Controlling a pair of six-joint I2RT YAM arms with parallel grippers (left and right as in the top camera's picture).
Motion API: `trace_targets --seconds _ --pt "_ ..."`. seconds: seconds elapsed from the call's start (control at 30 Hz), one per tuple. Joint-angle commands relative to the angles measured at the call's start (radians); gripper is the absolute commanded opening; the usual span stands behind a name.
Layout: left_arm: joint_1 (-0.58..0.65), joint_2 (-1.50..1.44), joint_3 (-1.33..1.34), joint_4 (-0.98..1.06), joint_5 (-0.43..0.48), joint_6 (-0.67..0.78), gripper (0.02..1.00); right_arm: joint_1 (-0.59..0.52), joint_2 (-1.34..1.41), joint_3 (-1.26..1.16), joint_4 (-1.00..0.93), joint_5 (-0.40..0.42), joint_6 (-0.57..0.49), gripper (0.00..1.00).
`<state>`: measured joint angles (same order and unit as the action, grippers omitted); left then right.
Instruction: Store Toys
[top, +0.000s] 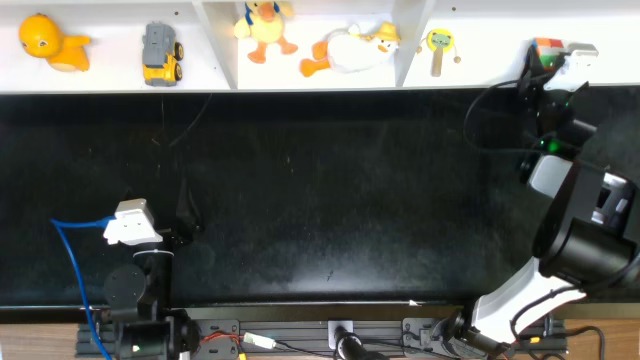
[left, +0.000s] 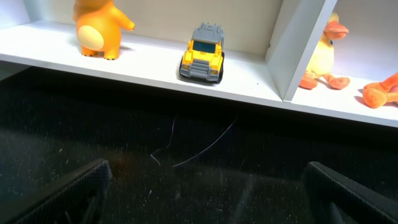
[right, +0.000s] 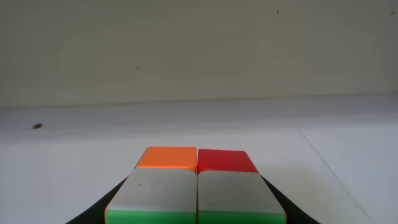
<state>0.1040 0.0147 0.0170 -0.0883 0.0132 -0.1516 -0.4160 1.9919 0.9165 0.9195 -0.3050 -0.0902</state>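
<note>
A colour cube (right: 196, 186) with orange, red, white and green tiles sits between the dark fingers of my right gripper (right: 196, 208), which is shut on it. In the top view the right gripper (top: 552, 58) holds the cube (top: 547, 47) inside the rightmost compartment of the white shelf (top: 320, 82). My left gripper (left: 208, 183) is open with nothing between its fingers. It hovers low over the black table (top: 330, 190) at the left (top: 185, 215), facing the shelf.
On the shelf stand an orange dinosaur-like figure, a yellow toy truck (top: 160, 55), a yellow plush duck (top: 265, 30), a white plush duck (top: 350, 50) and a small rattle (top: 440, 45). A blue cable (top: 75, 250) loops by the left arm.
</note>
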Motion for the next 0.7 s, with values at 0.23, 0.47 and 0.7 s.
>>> trace_targets --seconds 0.23,0.47,0.7 --pt "-0.008 -0.012 -0.009 0.005 -0.012 -0.007 0.996 -0.001 0.069 0.159 -0.092 0.017 -0.023 0.045" --pt "-0.008 -0.012 -0.009 0.005 -0.012 -0.007 0.998 0.004 0.101 0.186 -0.119 0.002 -0.023 0.047" --pt "-0.008 -0.012 -0.009 0.005 -0.012 -0.007 0.998 0.010 0.101 0.186 -0.204 0.003 -0.022 0.476"
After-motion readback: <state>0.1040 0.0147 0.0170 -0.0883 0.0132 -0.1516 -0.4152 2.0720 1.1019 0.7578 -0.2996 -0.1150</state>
